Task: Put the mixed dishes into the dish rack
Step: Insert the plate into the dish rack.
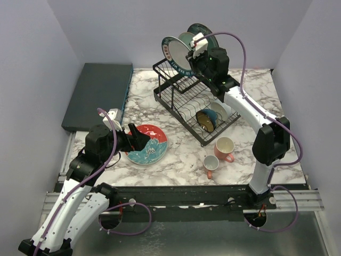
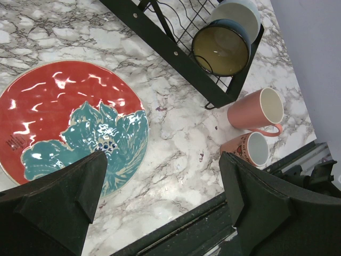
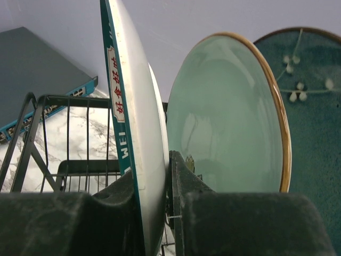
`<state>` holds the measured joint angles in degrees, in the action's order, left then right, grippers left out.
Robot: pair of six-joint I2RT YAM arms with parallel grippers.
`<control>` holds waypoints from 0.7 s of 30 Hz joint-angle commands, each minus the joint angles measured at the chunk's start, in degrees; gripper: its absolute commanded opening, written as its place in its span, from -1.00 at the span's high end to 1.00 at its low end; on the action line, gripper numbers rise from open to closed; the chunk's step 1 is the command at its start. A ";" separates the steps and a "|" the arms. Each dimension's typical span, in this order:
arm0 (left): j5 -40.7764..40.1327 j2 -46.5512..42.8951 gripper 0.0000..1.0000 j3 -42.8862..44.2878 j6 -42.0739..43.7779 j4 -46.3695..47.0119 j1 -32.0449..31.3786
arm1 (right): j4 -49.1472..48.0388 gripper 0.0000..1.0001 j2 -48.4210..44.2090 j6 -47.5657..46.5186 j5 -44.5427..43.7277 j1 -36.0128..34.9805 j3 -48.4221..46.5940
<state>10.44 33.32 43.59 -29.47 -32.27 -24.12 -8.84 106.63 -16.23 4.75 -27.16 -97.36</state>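
- Right fingers: I read them clamped on the right-hand rim of the white plate, one finger on each face.
- White plate: held on edge above the far end of the rack. I cannot tell whether it touches the wires.
- Green plate and teal plate: both on edge, just beside the white plate on its right, at the same end of the rack.
- Dark bowl and white bowl: tipped on edge in the rack's lower tier, near-right end, side by side.
- Left fingers: spread wide, holding nothing, over the far-left part of the red plate. They do not touch it.
- Red plate: flat on the worktop, left of the rack.
- Two mugs: on the worktop, near the rack's near-right corner, close together.
- Slab: far left, well apart from the rack.
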 commanded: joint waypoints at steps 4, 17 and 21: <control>-1.03 -0.43 -0.89 -0.35 0.71 0.98 -0.01 | -0.60 0.99 -2.87 2.43 0.17 0.09 5.63; -1.03 -0.57 -0.89 -0.35 0.65 1.04 0.04 | -1.25 0.91 -3.91 4.09 0.21 0.09 8.63; -1.05 -0.57 -0.89 -0.35 0.65 0.98 0.04 | -1.09 0.89 -4.00 4.69 0.51 0.13 8.85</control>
<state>10.44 33.32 43.57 -29.50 -32.27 -24.12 -13.26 103.48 -14.17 4.29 -26.59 -90.21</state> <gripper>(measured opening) 0.944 0.176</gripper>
